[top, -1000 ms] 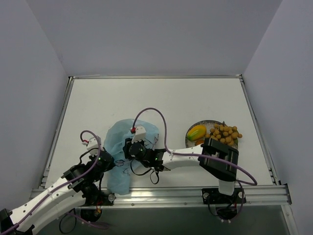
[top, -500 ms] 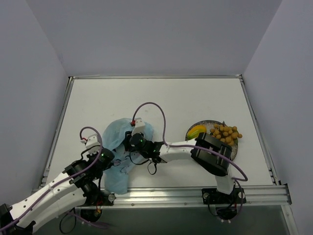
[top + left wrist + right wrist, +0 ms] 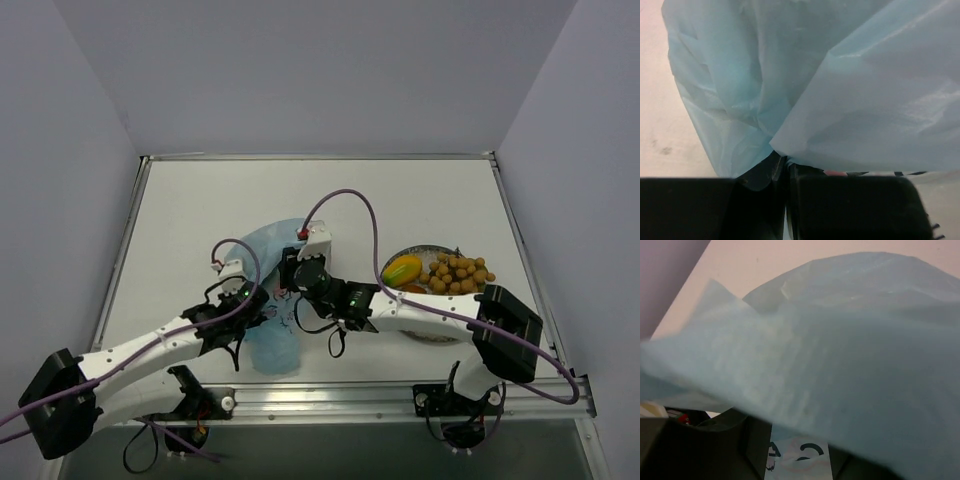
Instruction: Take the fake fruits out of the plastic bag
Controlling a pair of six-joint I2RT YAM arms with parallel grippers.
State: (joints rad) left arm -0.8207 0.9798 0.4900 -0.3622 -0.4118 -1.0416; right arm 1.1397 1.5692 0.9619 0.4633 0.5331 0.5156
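Fingers of the left gripper: fully closed, pinching a fold of the crinkly translucent light-blue plastic bag. Right gripper: jaws partly apart, with the bag's white lettered panel lying between them; no clamp on it is visible.

Item 1, plastic bag, count one: bunched on the white table, at 8 o'clock from table centre in the top view. The left gripper is at its 9 o'clock edge and the right gripper at its 1 o'clock. The film hides the contents.

Items 2–4, fake fruits outside the bag, at 3 o'clock from it and well apart:
- one yellow-orange plastic mango
- one bunch of tiny orange-tan balls
- one small orange piece

All three sit on one speckled grey round plate.

Not seen: any other fruit. Whether some remain inside cannot be told.

Handling note (judgement): the step in hand looks like opening or tipping the bag. Keep the left pinch firm as an anchor. Let the right gripper take a single layer at the mouth. Lift slowly so that anything inside rolls out clear of the plate.

Grippers, count two.
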